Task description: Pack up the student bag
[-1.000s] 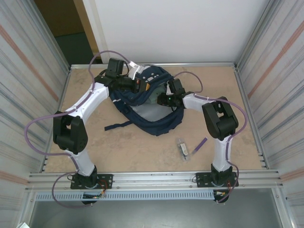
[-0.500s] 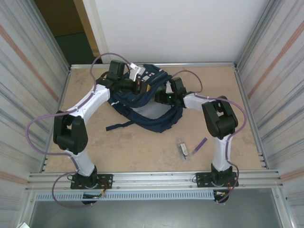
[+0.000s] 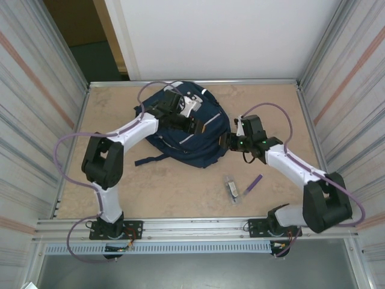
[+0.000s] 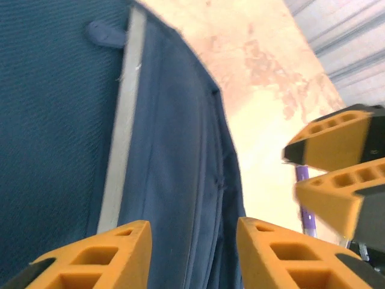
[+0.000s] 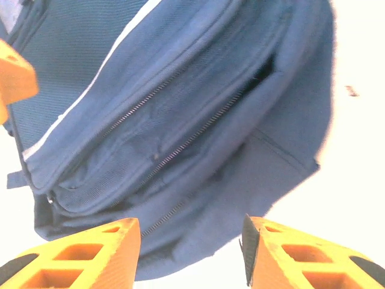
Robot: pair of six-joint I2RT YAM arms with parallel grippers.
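Left gripper and right gripper gape empty by the navy-blue fabric backpack, likely floppy: pinch its three-o'clock seam.

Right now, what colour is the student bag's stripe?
The stripe is white, clearest in the right wrist view.

**Cloth, plastic and metal**

We see the bag as navy woven cloth, matt and finely ribbed, with a white fabric stripe and a dull metal zip. The right gripper has matt orange plastic fingers. The counter looks smooth, mottled beige; the side walls are striped, curtain-like sheeting.
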